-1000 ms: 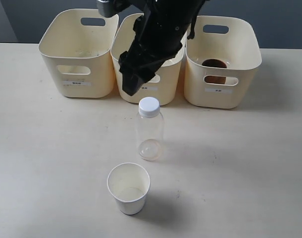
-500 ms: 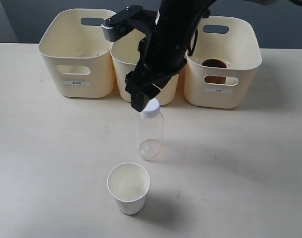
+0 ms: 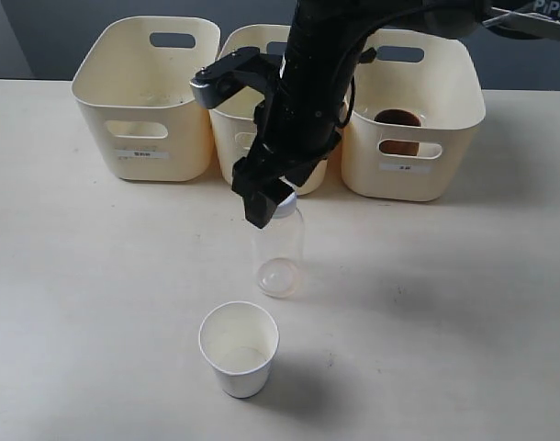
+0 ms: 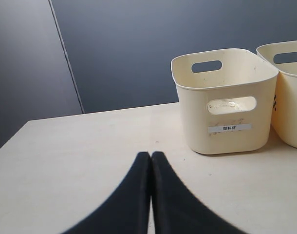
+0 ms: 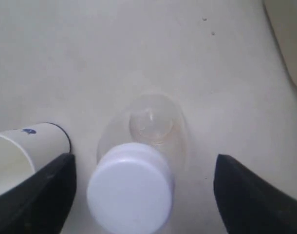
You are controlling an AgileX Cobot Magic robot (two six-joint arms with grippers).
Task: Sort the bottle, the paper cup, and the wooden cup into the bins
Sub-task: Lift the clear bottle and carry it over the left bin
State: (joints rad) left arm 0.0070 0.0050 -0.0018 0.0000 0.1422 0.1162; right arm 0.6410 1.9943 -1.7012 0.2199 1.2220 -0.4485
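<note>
3 bins (image 3: 142,101), 1 bottle (image 3: 278,253), 1 paper cup (image 3: 239,349), 1 wooden cup (image 3: 397,119)

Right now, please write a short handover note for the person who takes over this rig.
Right gripper: open, fingers either side of the bottle's cap, not closed on it.
Left gripper: shut, empty, away from the work.
Bottle: upright on the table, before the middle bin.
Paper cup: upright, nearer the camera than the bottle.
Wooden cup: in the right bin.
Done: wooden cup. Left: bottle, paper cup.
</note>
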